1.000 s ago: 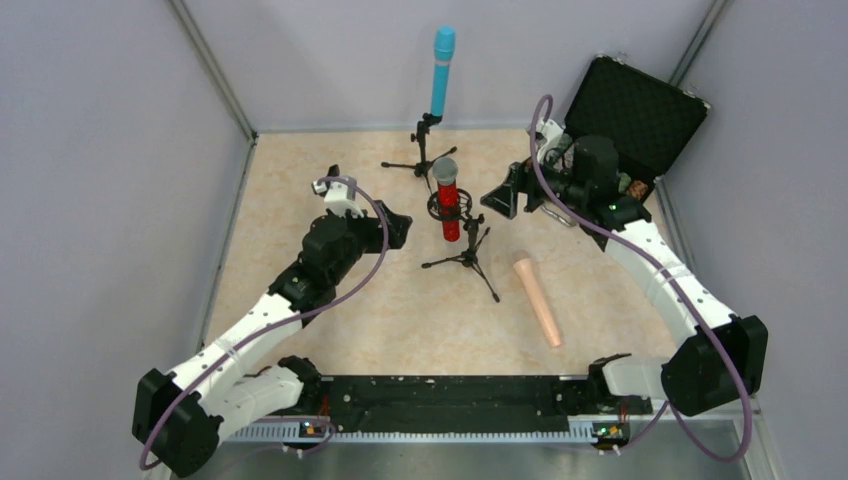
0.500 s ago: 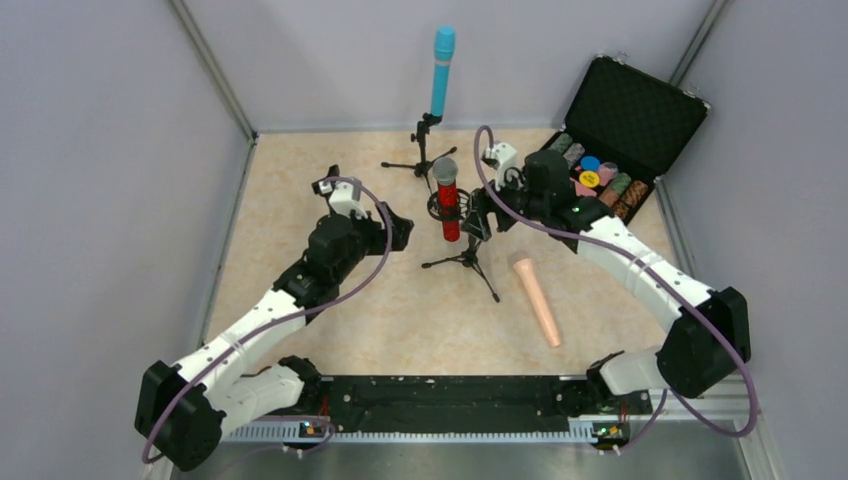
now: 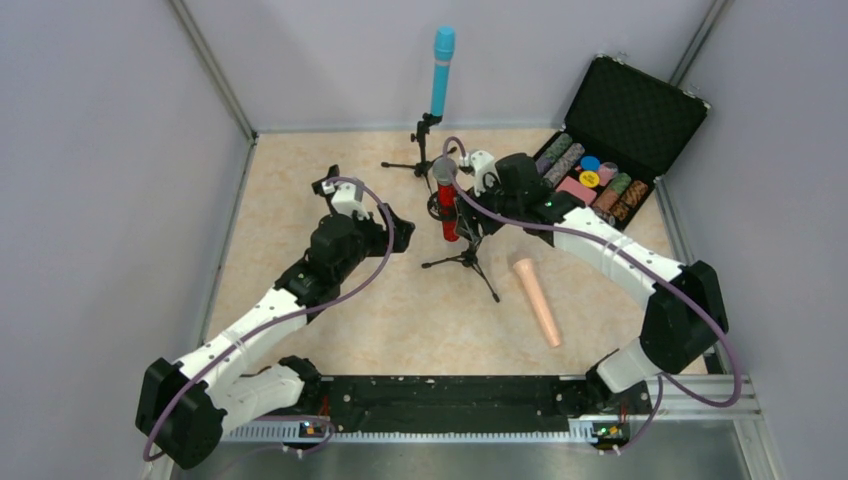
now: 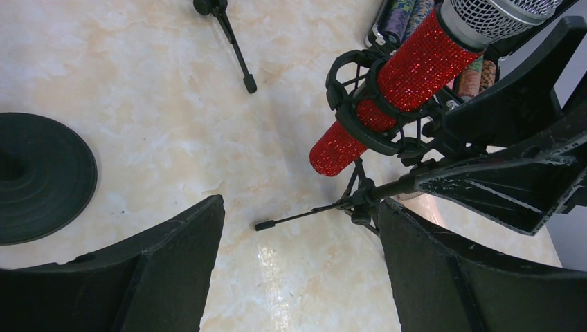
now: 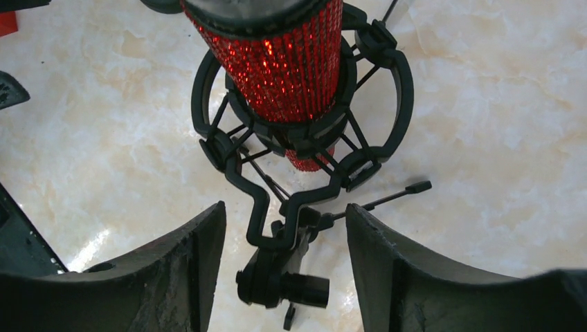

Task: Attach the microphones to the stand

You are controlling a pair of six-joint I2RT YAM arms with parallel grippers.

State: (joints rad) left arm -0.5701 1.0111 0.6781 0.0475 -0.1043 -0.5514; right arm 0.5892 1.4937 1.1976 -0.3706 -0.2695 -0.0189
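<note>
A glittery red microphone [image 3: 447,207] with a silver mesh head sits in the shock mount of a small tripod stand [image 3: 466,258] at mid-table. My right gripper [image 5: 285,235] is open, its fingers on either side of that stand's pivot joint [image 5: 284,277] below the mount, with a gap on each side. The left gripper [image 4: 301,228] is open over bare table, just left of the red microphone [image 4: 394,83]. A teal-blue microphone [image 3: 441,68] stands upright on the rear stand. On the table to the right lies a pale peach microphone [image 3: 537,300].
An open black case [image 3: 634,115] holding poker chips sits at the back right. A black round disc [image 4: 41,176] lies left of my left gripper. The rear stand's tripod leg [image 4: 232,45] reaches toward the red microphone's stand. Grey walls enclose the table.
My right arm has swung left from the case to the red microphone's stand, and its jaws have narrowed. The left arm has stayed put.
</note>
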